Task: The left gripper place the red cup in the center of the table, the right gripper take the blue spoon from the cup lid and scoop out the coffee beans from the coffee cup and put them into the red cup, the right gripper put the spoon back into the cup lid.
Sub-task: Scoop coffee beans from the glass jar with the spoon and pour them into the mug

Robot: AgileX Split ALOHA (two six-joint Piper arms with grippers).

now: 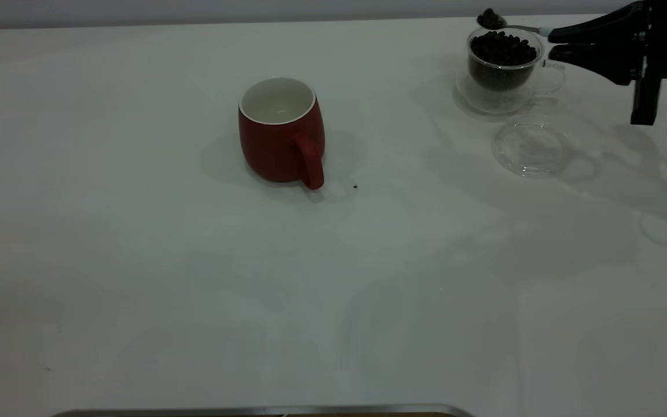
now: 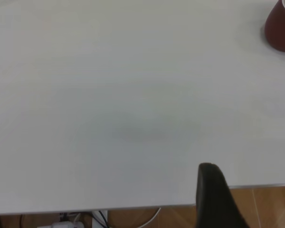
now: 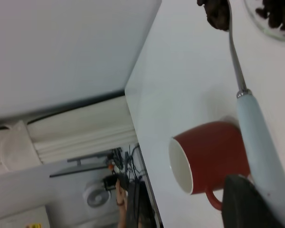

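Note:
The red cup (image 1: 280, 133) stands upright in the middle of the table (image 1: 194, 278), its handle toward the front; it also shows as the red cup (image 2: 281, 26) and red cup (image 3: 213, 152). My right gripper (image 1: 550, 44) at the far right is shut on the blue spoon (image 1: 519, 26) by its pale handle (image 3: 256, 137). The spoon's bowl carries coffee beans (image 1: 491, 19) just above the far rim of the coffee cup (image 1: 501, 72), which holds more beans (image 1: 502, 49). The cup lid (image 1: 531, 146) lies bare in front of it. My left gripper (image 2: 249, 190) hangs open over the table's edge, out of the exterior view.
A tiny dark speck (image 1: 355, 187) lies right of the red cup. A metal strip (image 1: 264, 410) runs along the table's front edge. Past the far table edge the right wrist view shows a wall, cables and a person's arm (image 3: 119, 197).

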